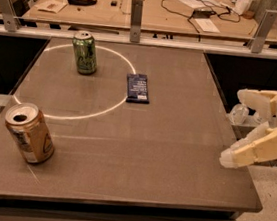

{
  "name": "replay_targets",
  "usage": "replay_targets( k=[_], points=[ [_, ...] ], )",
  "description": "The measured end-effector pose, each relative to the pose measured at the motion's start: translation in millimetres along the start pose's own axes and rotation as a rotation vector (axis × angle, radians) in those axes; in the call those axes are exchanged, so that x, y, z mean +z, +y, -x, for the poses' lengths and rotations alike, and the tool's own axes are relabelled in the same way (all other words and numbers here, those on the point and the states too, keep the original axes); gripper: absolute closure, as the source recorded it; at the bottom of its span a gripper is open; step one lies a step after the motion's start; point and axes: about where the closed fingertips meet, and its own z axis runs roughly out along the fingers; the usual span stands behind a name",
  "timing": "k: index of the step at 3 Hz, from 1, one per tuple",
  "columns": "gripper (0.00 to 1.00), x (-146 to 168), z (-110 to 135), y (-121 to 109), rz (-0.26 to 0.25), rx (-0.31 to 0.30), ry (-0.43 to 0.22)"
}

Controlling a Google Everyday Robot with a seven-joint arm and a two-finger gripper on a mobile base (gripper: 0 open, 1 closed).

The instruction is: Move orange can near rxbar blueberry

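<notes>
The orange can [29, 133] stands upright near the table's front left corner, silver top and opening showing. The rxbar blueberry [137, 87] lies flat near the table's middle, on the right side of a white circle line. My gripper [236, 127] is at the right edge of the table, far from both. Its two pale fingers [256, 149] are spread apart and hold nothing.
A green can [85, 52] stands upright at the back left inside the white circle [103, 112]. The dark table [172, 162] ends close on the right and front. A rail with posts [136, 13] and a cluttered wooden bench [156, 9] lie behind.
</notes>
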Motion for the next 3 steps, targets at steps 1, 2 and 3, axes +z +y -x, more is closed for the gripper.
replay_targets(
  k=[1, 2, 3],
  points=[
    [0.0, 17.6, 17.2, 11.4, 0.02, -0.01, -0.158],
    [0.0, 17.6, 17.1, 11.4, 0.02, -0.01, -0.157],
    [0.0, 23.8, 19.4, 20.3, 0.008, 0.028, -0.163]
  ],
)
